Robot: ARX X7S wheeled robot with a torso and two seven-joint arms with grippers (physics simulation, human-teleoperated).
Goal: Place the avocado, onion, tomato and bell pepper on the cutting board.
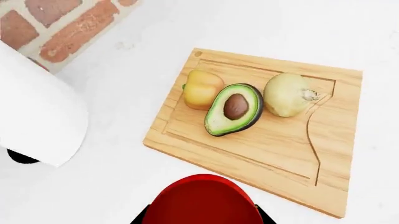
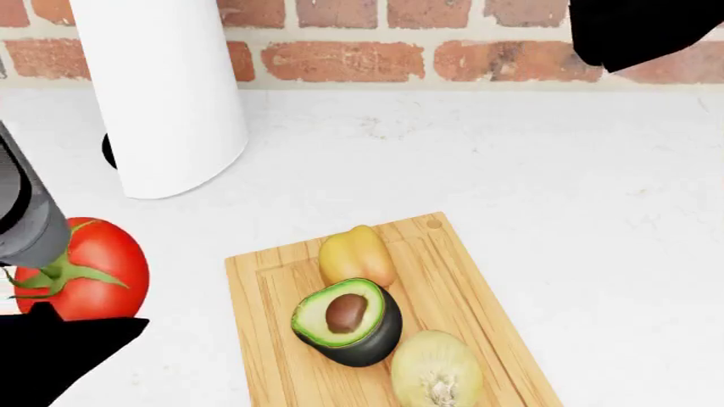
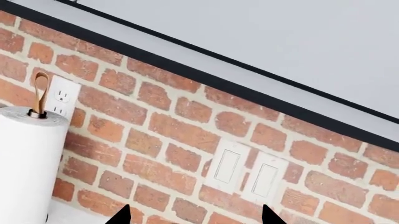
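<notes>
White counter (image 2: 543, 170) before a red brick wall (image 2: 374, 59) with pale switch plates (image 3: 246, 172). Tall white paper-towel roll (image 2: 164, 93) stands left of the light wooden cutting board (image 2: 476, 314), which bears pale yellow onion (image 2: 436, 369), halved avocado (image 2: 345, 320) and yellow-orange bell pepper (image 2: 356, 254) (all in a row). Left tool (image 1: 206, 210) pinches the glossy red tomato (image 2: 85, 267) off the board; right tool (image 3: 193, 217) spread.

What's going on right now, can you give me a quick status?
Left claw shut on tomato, off the cutting board. Right claw open, facing the brick wall. Bell pepper, avocado, onion on board. Nothing in the way.
</notes>
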